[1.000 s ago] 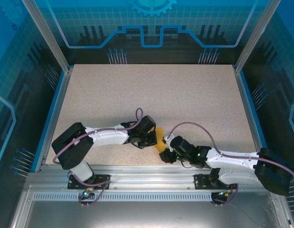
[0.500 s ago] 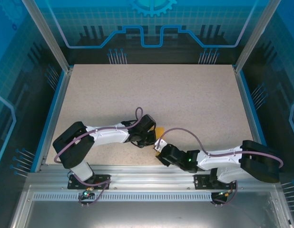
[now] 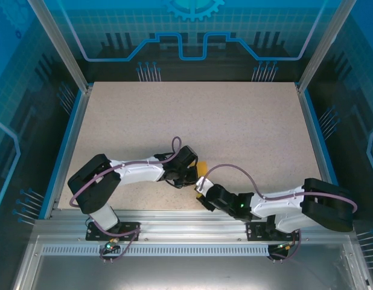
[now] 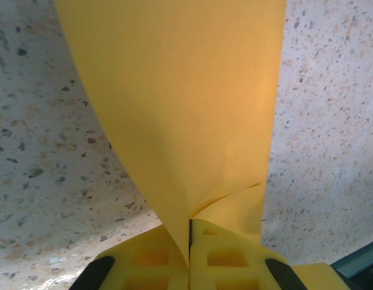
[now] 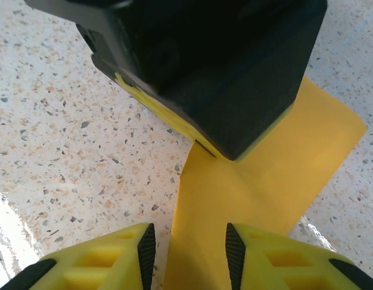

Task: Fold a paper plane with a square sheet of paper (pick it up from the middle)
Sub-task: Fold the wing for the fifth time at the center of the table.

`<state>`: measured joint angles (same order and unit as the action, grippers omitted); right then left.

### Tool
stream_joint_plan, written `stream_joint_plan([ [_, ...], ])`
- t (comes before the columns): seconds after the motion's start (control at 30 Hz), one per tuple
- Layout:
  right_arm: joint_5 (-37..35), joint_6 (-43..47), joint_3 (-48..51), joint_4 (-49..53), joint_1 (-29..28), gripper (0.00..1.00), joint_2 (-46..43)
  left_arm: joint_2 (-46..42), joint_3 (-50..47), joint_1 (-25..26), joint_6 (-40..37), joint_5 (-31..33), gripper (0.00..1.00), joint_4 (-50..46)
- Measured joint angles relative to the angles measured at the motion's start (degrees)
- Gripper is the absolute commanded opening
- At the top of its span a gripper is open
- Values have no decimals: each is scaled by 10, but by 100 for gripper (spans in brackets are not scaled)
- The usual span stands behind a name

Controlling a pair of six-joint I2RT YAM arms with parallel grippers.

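Observation:
The square sheet of paper [image 3: 203,165] is an orange-yellow folded strip near the table's front middle. My left gripper [image 4: 189,244] is shut on it, and the sheet [image 4: 180,103] curves away over the table from the pinched edge. In the top view the left gripper [image 3: 193,177] sits just left of the paper. My right gripper [image 5: 190,251] is open, its fingertips [image 5: 146,248] standing either side of the near end of the strip [image 5: 235,181]. From above, the right gripper [image 3: 201,189] is right below the paper, facing the left one. No finished paper plane shape shows.
The speckled table [image 3: 235,121] stretches far behind both grippers. A blue rim [image 3: 64,151] and metal posts bound it at the sides. An aluminium rail [image 3: 186,217] runs along the near edge by the arm bases. The left gripper's black body [image 5: 204,66] hangs close above the right fingers.
The right arm has reached left and brought its gripper up to the paper's near end, its jaws a little narrower. The left gripper has held the paper almost still.

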<state>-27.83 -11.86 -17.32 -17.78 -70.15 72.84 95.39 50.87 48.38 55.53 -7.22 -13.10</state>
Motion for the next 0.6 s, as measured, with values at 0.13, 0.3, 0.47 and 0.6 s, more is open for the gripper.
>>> stream_joint_plan([
  [0.13,4,10,29,-23,0,41,-30,-3,0,0,0,-2,7,6],
  [0.3,5,32,31,-41,0,42,-19,-3,0,0,0,-2,7,13],
  [0.47,4,56,21,-61,-5,41,13,-3,0,0,0,-7,7,16],
  [0.6,-10,71,19,-81,-7,38,33,-3,0,0,0,-9,7,16],
])
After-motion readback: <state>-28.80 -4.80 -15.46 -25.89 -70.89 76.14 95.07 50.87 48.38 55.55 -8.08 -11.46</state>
